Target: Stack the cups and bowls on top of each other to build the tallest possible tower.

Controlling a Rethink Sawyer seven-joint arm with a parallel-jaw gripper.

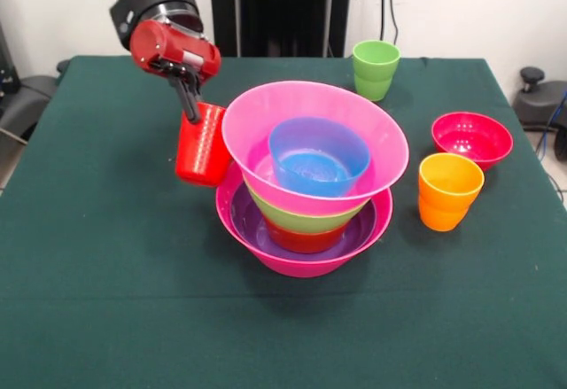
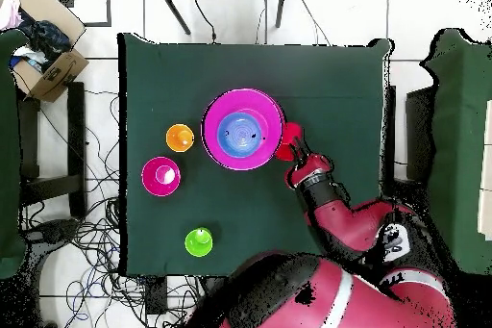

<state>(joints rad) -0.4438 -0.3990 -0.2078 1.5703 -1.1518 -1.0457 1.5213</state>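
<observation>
Three small glossy plastic cups are showing. The red cup (image 1: pixel 203 148) is hanging tilted in the air, just beside the upper pink bowl's rim, with the robot's gripper (image 1: pixel 188 105) closed on its lip: one dark finger is reaching down inside and the other is pressing on the outside. The lime green cup (image 1: pixel 376 68) is standing upright near the table's far edge. The orange cup (image 1: pixel 448 190) is standing upright, open end up, to the right of the stack in the front view.

Seven glossy plastic round bowls are visible. Six are sitting nested in the tower (image 1: pixel 308 176) at the middle of the dark green cloth-covered table (image 1: pixel 97 256). A large hot pink bowl (image 1: pixel 301 256) is forming the base. Inside it a purple bowl (image 1: pixel 252 221) is lying, then a small orange-red bowl (image 1: pixel 303 238), then a lime green bowl (image 1: pixel 306 216). A second large hot pink bowl (image 1: pixel 354 114) is resting on top, leaning slightly, and it is holding a small blue bowl (image 1: pixel 319 154). The blue bowl is empty.

A small crimson bowl (image 1: pixel 471 139) is sitting alone, empty, just behind the orange cup and close to it, but not touching it.
</observation>
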